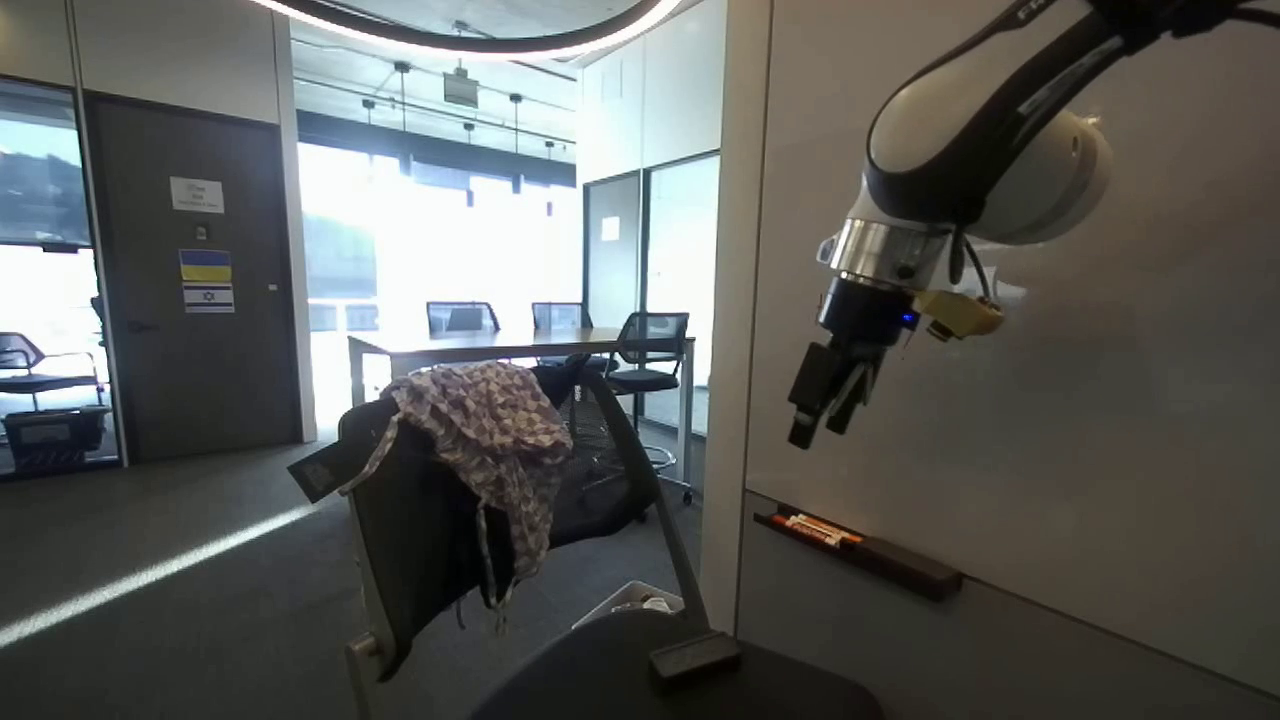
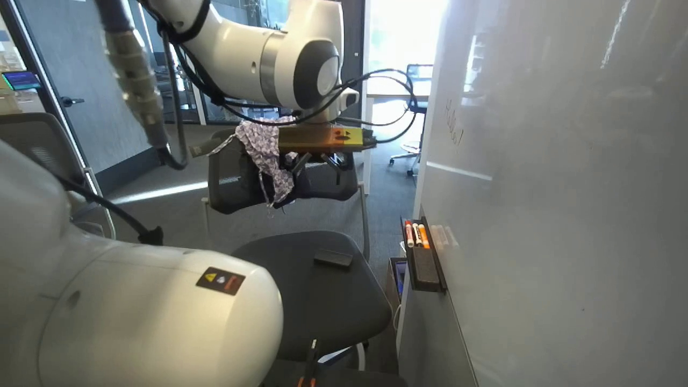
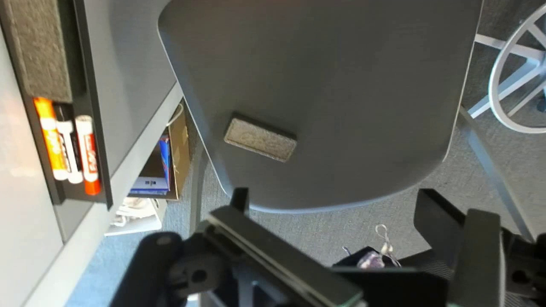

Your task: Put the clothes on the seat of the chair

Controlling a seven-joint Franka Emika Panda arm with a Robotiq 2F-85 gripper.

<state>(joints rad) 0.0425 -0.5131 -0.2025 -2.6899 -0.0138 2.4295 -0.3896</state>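
The clothes [image 1: 490, 420] are draped over the backrest [image 1: 415, 540]; pickup is judged the current step. The hand [image 1: 819, 428] is spread and empty, apart from the backrest, though depth is poorly shown. Next, alignment above the backrest, then closing on cloth, is needed.

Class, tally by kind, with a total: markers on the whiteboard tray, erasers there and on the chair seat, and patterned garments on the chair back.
Markers: 3
Erasers: 2 (one on the tray, one on the seat)
Patterned garments: 1
Total: 6
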